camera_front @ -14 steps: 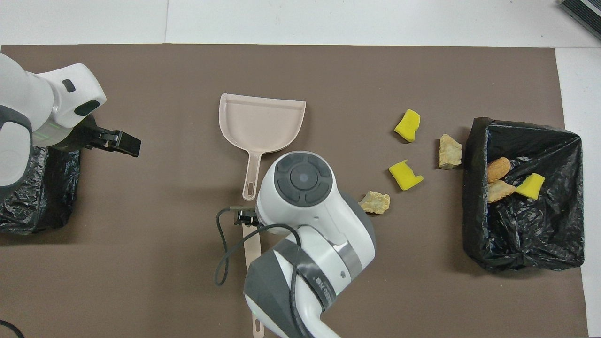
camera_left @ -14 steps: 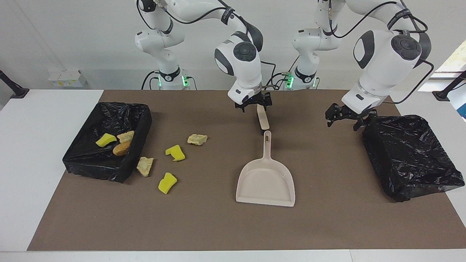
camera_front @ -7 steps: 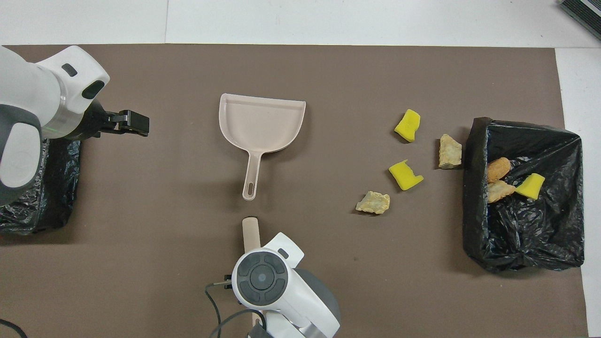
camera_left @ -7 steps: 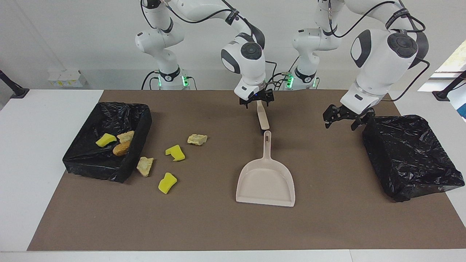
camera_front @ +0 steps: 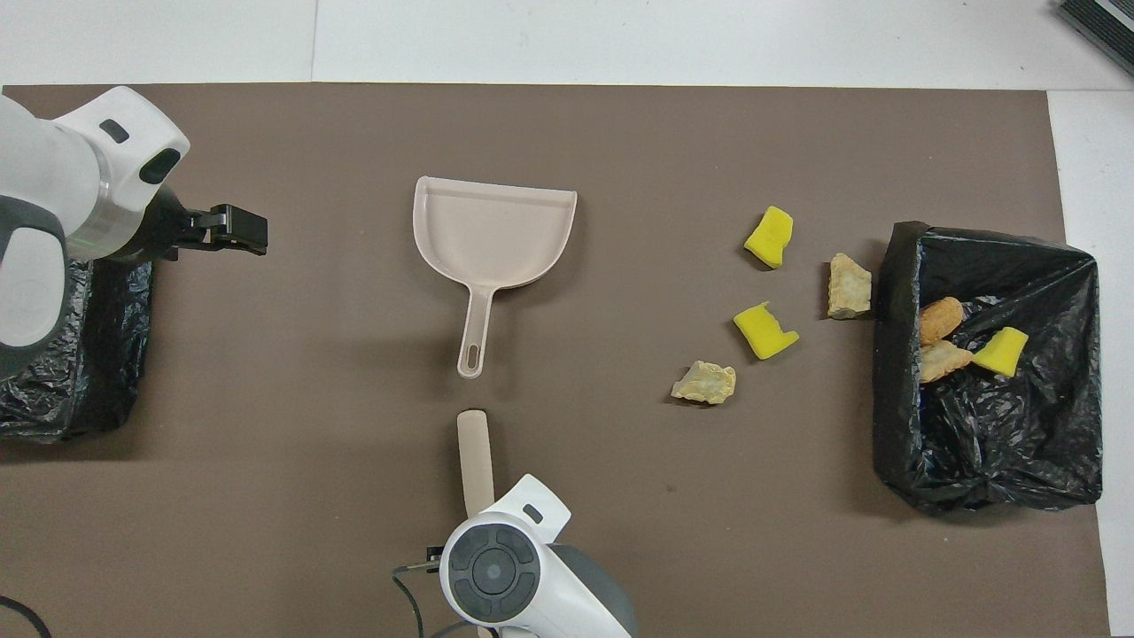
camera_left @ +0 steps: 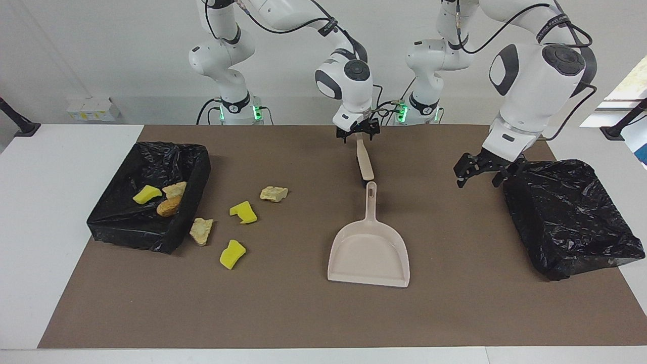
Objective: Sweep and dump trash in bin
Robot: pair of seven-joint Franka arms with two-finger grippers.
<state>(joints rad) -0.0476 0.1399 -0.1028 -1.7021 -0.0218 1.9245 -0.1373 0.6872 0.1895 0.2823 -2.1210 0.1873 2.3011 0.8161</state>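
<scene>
Three pieces of trash (camera_left: 157,198) lay inside the bin (camera_left: 106,218) at the right arm's end of the table (camera_left: 71,167): a yellow chunk, a beige piece and an orange-brown lump. Four more were still out on the brown mat (camera_left: 303,313) beside that bin. A beige piece (camera_left: 201,230) lay just beside the bin's wall, a yellow chunk (camera_left: 232,254) sat toward the table edge away from the robots, another yellow chunk (camera_left: 243,212) was mid-group, and a beige lump (camera_left: 273,193) lay nearest the dustpan (camera_left: 369,258). So the job looked under half done.

The dustpan sat empty near the middle of the mat, flat, its handle pointing at the robots. The brush (camera_left: 364,163) lay in line with that handle, close to its tip but apart from it, running toward the robots' edge.

The right gripper (camera_left: 358,133) was over the brush handle's end nearest the robots. Its fingers had not pressed onto the handle yet but stood spread. The left gripper (camera_left: 477,171) hung with its fingers spread and nothing between them. It was over the mat just beside a second black bin (camera_left: 571,217) at the left arm's end, waiting.

Judging by this, the sweeping tool was only being fetched. Still left were lifting the brush, taking up the dustpan, sweeping the four loose pieces in and tipping them into the bin.
</scene>
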